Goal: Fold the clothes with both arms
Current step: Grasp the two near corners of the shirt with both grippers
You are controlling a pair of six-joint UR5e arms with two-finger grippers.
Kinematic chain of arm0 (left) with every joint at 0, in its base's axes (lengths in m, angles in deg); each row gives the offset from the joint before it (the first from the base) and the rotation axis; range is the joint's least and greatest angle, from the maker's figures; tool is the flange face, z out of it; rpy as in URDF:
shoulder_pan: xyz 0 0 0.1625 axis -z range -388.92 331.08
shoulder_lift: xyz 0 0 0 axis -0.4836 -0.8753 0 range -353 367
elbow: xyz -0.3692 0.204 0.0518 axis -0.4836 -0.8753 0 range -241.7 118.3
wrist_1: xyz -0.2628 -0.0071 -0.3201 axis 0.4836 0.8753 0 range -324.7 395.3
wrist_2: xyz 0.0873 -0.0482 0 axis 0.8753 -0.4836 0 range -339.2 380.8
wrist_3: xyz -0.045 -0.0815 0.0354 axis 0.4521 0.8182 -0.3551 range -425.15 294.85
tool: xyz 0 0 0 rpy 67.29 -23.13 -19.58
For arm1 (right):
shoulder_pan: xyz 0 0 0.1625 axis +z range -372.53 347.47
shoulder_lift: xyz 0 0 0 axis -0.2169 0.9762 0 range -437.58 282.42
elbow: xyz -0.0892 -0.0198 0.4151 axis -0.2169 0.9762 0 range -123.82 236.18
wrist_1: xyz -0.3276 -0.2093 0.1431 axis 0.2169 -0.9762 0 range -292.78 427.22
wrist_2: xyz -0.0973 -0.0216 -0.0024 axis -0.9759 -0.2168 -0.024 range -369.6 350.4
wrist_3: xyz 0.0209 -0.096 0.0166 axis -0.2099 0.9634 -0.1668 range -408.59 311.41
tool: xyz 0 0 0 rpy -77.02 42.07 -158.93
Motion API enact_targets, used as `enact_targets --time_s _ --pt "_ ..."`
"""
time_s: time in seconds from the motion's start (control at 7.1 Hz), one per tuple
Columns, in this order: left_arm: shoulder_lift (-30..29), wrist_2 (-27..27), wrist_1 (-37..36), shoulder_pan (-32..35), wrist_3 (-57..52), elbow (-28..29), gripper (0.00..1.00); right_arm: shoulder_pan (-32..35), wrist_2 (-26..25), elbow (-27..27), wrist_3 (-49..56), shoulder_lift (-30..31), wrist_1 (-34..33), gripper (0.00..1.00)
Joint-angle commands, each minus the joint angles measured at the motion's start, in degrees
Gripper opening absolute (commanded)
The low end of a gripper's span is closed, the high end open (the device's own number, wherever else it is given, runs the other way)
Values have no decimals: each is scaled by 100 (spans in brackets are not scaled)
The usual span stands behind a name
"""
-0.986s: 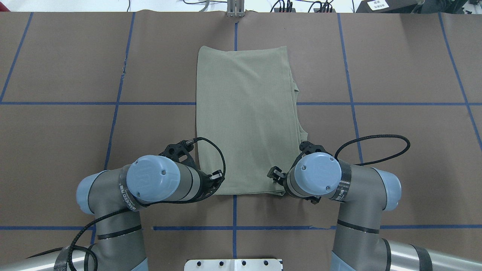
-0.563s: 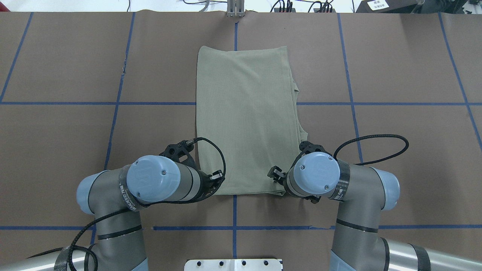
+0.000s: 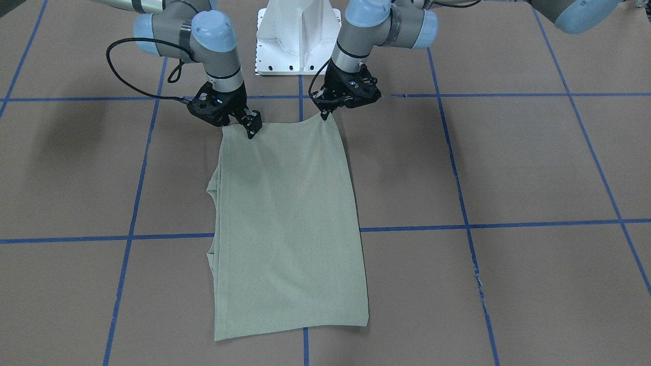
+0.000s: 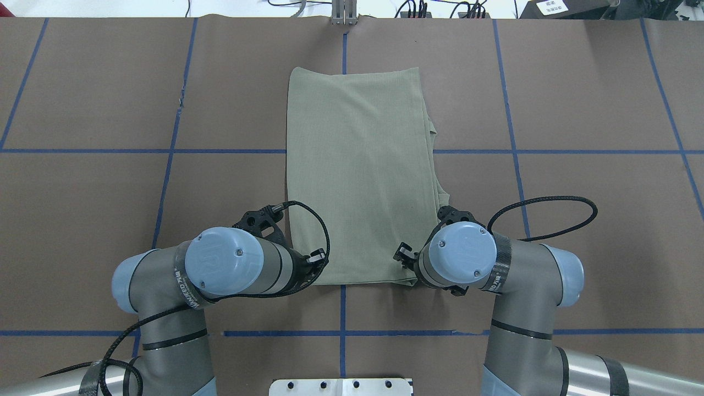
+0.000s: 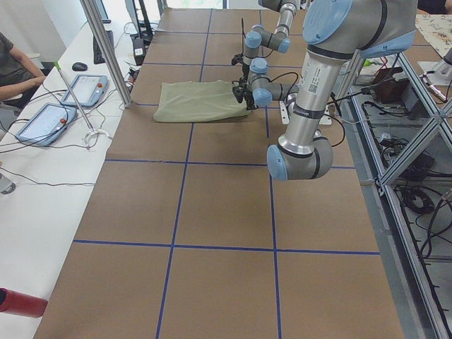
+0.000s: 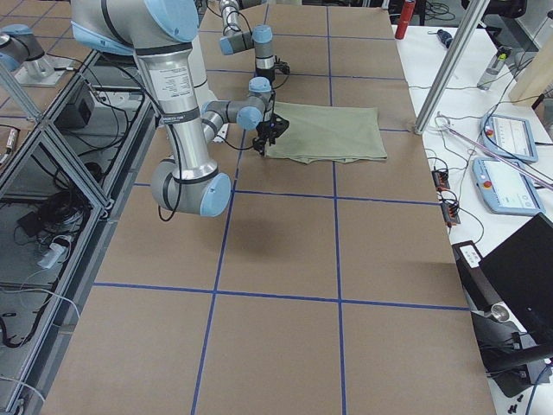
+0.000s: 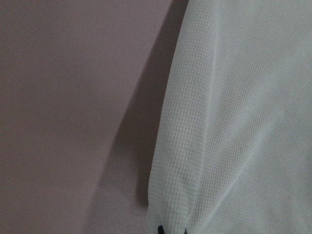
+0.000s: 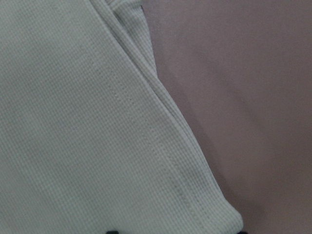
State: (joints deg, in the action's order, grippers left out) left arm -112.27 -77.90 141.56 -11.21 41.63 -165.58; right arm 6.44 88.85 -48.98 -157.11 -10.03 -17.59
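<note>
Almost nothing has moved since a second ago. The shirt (image 4: 357, 165) lies folded narrow on the worktop (image 4: 577, 99). The left hand (image 3: 325, 113) pinches a near corner and the right hand (image 3: 250, 130) is starting to close at the other. The next move probably needs both to lift evenly and carry that edge toward the far end.

A pale sage-green knit shirt (image 4: 357, 176), folded lengthwise into a tall, narrow rectangle, lies flat at the centre of the overhead frame on the brown tabletop (image 4: 99, 209). Its left long edge is a clean, straight fold. Along the right edge, stacked layers peek out in uneven steps.

Two silver-grey arms with light blue joint caps reach in from below: the left arm (image 4: 165, 308) from the lower left, the right arm (image 4: 522, 319) from the lower right.

In the front-facing view, at upper centre, the black left end effector (image 3: 325, 114) pinches one shirt corner, drawing it into a small peak. The right end effector (image 3: 251, 128) is at the other corner, fingers still open and starting to close.
</note>
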Motion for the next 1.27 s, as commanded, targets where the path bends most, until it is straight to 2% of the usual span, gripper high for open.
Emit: enact_targets --time_s 0.0,0.14,0.28,0.85,1.13 --pt "-9 0 0 -5 0 0 0 2 7 -14 6 -5 0 11" --pt "-9 0 0 -5 0 0 0 2 7 -14 6 -13 0 3" --pt "-9 0 0 -5 0 0 0 11 7 -14 15 -22 0 0" --pt "8 -9 -9 4 0 -157 0 81 7 -224 -161 -31 9 0" --pt "131 -9 -44 -118 9 -639 0 107 112 -880 -135 187 9 0"
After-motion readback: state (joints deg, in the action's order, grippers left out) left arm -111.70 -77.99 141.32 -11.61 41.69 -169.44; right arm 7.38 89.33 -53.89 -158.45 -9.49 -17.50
